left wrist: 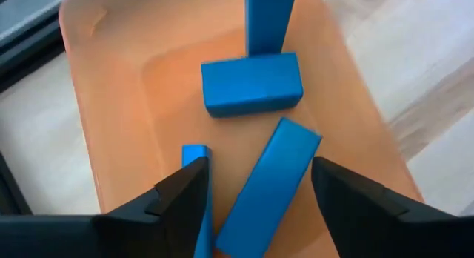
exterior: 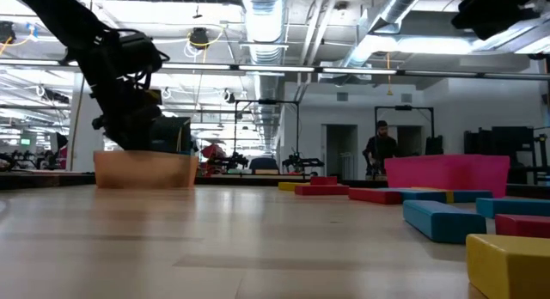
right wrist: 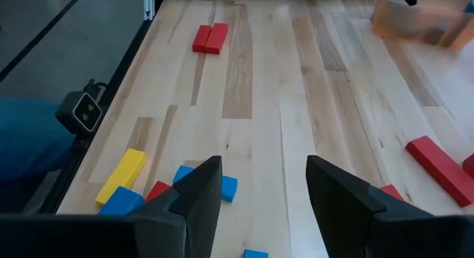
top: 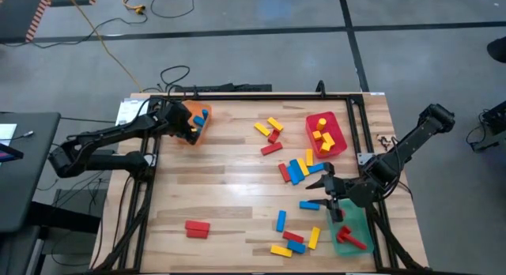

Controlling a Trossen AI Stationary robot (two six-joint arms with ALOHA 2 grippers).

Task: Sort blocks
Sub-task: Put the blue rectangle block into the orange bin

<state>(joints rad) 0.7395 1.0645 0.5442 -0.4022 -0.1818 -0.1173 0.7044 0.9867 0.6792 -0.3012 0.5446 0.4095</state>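
Releasing a blue block into the orange tray at the table's far left corner looks like the step in hand. Left gripper over that tray, fingers spread, nothing pinched; a slanted blue block lies loose between them on the tray floor, more blue blocks just beyond. To do well: lift straight up, fingers kept wide, so neither one drags the block over the rim. Red tray at far right, yellow blocks inside; green tray at near right, red blocks inside. Right gripper hovering open and empty just beside the green tray. Loose blocks scattered mid-table and near the front edge, a red pair apart at front left.
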